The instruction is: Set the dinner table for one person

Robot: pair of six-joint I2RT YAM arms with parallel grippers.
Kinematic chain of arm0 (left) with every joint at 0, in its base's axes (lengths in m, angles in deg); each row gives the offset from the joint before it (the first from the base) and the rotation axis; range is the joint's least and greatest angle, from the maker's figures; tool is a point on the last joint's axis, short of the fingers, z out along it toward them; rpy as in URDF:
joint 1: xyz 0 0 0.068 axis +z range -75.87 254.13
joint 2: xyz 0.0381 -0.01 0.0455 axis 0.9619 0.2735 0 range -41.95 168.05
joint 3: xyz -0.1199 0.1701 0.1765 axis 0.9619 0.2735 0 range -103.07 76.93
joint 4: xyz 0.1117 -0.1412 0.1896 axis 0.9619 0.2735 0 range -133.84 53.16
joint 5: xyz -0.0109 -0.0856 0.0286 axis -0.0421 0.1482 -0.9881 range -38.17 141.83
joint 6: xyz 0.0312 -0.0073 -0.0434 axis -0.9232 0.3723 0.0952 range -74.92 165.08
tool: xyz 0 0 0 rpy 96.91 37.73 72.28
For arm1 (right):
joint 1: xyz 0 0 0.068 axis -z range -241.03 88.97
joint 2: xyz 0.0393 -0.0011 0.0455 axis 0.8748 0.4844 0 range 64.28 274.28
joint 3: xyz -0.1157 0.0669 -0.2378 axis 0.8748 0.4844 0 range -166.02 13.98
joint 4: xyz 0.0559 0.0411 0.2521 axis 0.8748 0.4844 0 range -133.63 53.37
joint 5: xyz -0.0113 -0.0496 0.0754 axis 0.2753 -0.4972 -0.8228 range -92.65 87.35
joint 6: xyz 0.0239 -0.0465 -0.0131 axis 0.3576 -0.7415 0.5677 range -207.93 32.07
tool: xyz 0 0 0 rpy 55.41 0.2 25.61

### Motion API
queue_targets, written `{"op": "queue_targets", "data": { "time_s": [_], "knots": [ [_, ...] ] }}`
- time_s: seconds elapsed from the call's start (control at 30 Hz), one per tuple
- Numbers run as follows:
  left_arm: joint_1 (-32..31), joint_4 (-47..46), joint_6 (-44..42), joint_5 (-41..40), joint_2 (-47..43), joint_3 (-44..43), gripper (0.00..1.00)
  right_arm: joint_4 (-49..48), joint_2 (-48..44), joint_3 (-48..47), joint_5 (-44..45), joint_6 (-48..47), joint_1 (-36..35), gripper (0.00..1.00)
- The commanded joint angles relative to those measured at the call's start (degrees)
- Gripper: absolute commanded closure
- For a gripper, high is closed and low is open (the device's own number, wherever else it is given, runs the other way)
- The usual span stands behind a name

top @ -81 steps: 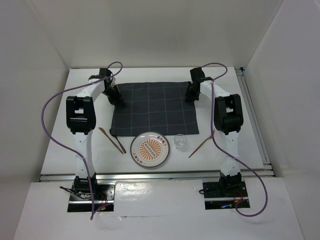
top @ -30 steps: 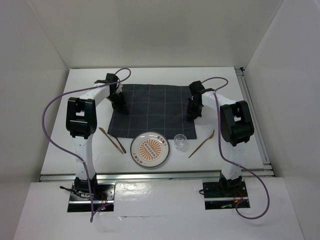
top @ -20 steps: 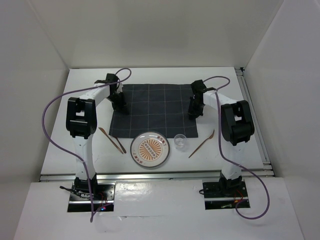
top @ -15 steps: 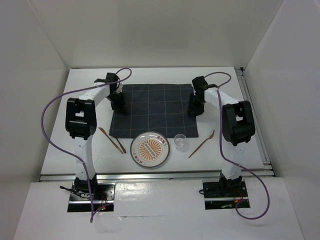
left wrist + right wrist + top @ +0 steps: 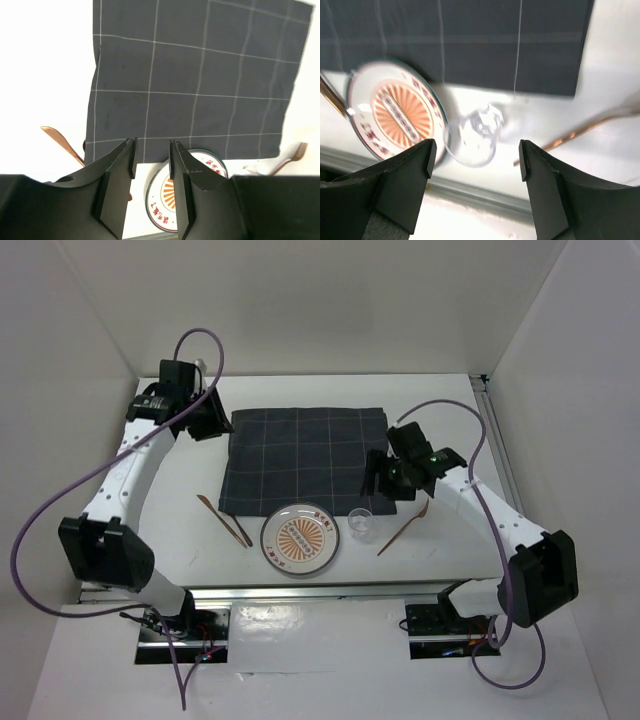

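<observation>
1. The large plain white dinner table [image 5: 300, 390] lies flat under both my arms, with a metal rail along its near edge.
2. A dark navy grid-lined cloth [image 5: 305, 455] lies spread flat in the middle of the table.
3. A round plate with an orange sunburst pattern [image 5: 300, 538] sits just in front of the cloth's near edge. In the top view its far rim reaches that edge.
4. A small clear glass cup [image 5: 361, 524] stands upright just right of the plate.
5. A slim copper-coloured utensil [image 5: 404, 526] lies slanted on the bare table to the right of the cup.
6. More copper-coloured cutlery [image 5: 225, 520] lies slanted to the left of the plate.
7. My left claw [image 5: 151, 150] hangs off the cloth's far left corner. Its fingers stand a narrow gap apart, with nothing between them.
8. My right claw [image 5: 476, 145] hangs over the cloth's near right corner, its fingers spread wide and pinching nothing. In its wrist view, which is blurred, the cup shows below the gap.
</observation>
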State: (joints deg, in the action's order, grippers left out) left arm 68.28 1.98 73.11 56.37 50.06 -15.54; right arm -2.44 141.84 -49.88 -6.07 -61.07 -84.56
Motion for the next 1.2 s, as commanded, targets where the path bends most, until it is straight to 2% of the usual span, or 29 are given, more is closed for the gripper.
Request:
{"op": "queue_targets", "data": {
  "time_s": [0.0, 0.13, 0.23, 0.37, 0.5, 0.57, 0.6, 0.67, 0.7, 0.77, 0.87, 1.0, 1.07, 1.1, 1.13, 1.17],
  "knots": [
    [-0.7, -3.2, 2.0, -0.3, -4.5, 6.3, 0.52, 1.4, -4.1, 6.2, -1.8, 5.3, -1.7, 0.21],
    [-1.8, -3.8, 3.3, -0.2, -6.5, 9.7, 0.52, -0.5, -3.4, 9.2, -1.0, 6.7, -5.0, 0.21],
    [-2.5, -2.5, 3.9, -1.5, -7.0, 9.7, 0.52, -2.0, -1.5, 10.5, 0.2, 6.7, -5.0, 0.33],
    [-3.1, -2.5, 3.9, -1.5, -8.2, 11.4, 0.52, -4.4, 2.3, 11.2, 2.1, 6.2, -5.0, 0.37],
    [-3.6, -2.5, 3.9, -2.1, -8.7, 12.1, 0.52, -5.6, 3.7, 11.8, 2.1, 6.2, -5.6, 0.5],
    [-3.6, -2.5, 3.9, -2.7, -8.7, 12.7, 0.52, -6.1, 4.3, 11.8, 2.7, 6.2, -5.6, 0.52],
    [-3.6, -2.5, 4.4, -2.7, -8.7, 12.7, 0.52, -6.1, 4.3, 11.8, 3.2, 6.2, -5.6, 0.55],
    [-3.6, -2.5, 4.4, -2.2, -8.7, 12.7, 0.53, -3.9, 4.3, 10.2, 6.4, 5.7, -5.6, 0.78],
    [-3.6, -2.5, 4.4, -2.2, -8.7, 12.7, 0.53, -3.0, 4.3, 8.4, 7.4, 5.7, -5.6, 0.88],
    [-4.3, -2.5, 4.4, -0.8, -9.3, 12.0, 0.53, -0.6, 4.3, 5.6, 9.8, 5.1, -5.6, 1.0],
    [-5.7, -1.9, 5.0, 0.3, -11.2, 13.2, 0.53, 1.7, 3.6, -1.0, 11.9, 3.6, -5.6, 1.0],
    [-8.7, -4.6, 6.6, -0.6, -17.0, 19.8, 0.53, 2.8, 12.8, -13.6, 12.7, -0.3, -0.5, 1.0],
    [-9.5, -4.6, 6.6, -0.6, -18.3, 22.1, 0.41, 2.8, 18.0, -22.9, 12.2, -1.7, 2.8, 1.0],
    [-10.2, -3.3, 6.6, -0.1, -18.3, 22.1, 0.37, 2.8, 24.2, -26.5, 12.2, -2.2, 3.8, 1.0],
    [-10.2, -2.6, 6.6, -0.1, -18.3, 23.4, 0.25, 3.4, 27.4, -34.1, 11.6, -2.9, 5.6, 1.0],
    [-10.8, -2.6, 6.6, -0.1, -18.8, 24.0, 0.2, 4.0, 30.9, -38.2, 11.6, -2.9, 6.3, 1.0]
  ]
}}
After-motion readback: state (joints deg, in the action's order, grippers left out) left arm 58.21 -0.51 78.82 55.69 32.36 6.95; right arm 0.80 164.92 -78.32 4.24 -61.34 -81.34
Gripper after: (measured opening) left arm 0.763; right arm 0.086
